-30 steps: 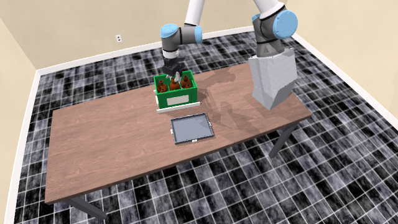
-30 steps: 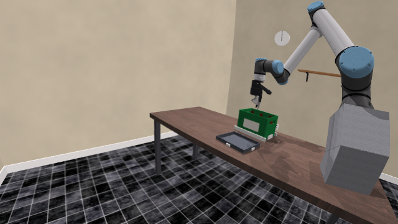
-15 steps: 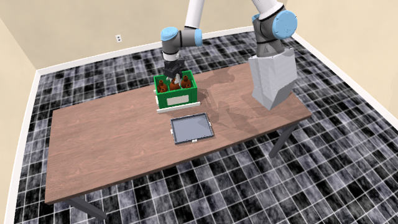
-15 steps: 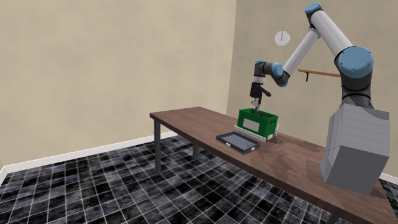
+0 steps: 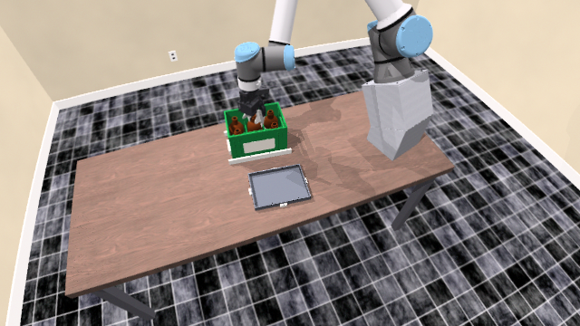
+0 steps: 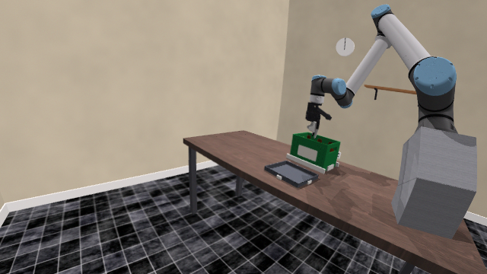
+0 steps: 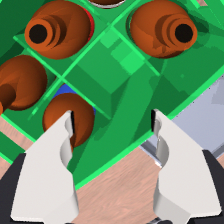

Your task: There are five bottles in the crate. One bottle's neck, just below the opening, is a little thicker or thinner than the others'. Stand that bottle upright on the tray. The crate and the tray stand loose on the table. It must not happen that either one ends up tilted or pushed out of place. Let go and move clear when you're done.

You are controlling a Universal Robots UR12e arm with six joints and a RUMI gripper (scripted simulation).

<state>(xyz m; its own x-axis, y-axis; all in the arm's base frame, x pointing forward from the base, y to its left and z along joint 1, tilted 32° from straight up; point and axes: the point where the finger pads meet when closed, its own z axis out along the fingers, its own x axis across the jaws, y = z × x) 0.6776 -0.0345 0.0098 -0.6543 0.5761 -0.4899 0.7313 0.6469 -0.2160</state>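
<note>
Gripper [image 5: 253, 119] [image 6: 313, 134] [image 7: 112, 111] hovering over green crate [image 5: 282, 141] [image 6: 321, 155] [image 7: 127, 117], fingers apart, nothing between them.
Five bottles [image 5: 271, 121] [image 6: 319, 141] [image 7: 56, 31] standing in crate, wrist view: one partly behind left-of-frame finger [image 7: 42, 190], others upper and left; odd neck not tellable. Tray [image 5: 279, 186] [image 6: 292, 173] [image 7: 200, 119] lying right of frame.

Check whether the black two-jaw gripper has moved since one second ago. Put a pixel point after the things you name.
Yes, downward: in the exterior view, the black two-jaw gripper [image 5: 252, 119] [image 6: 314, 135] [image 7: 112, 111] now has its tips lower against the rim of the green crate [image 5: 281, 139] [image 6: 331, 154] [image 7: 112, 145].
</note>
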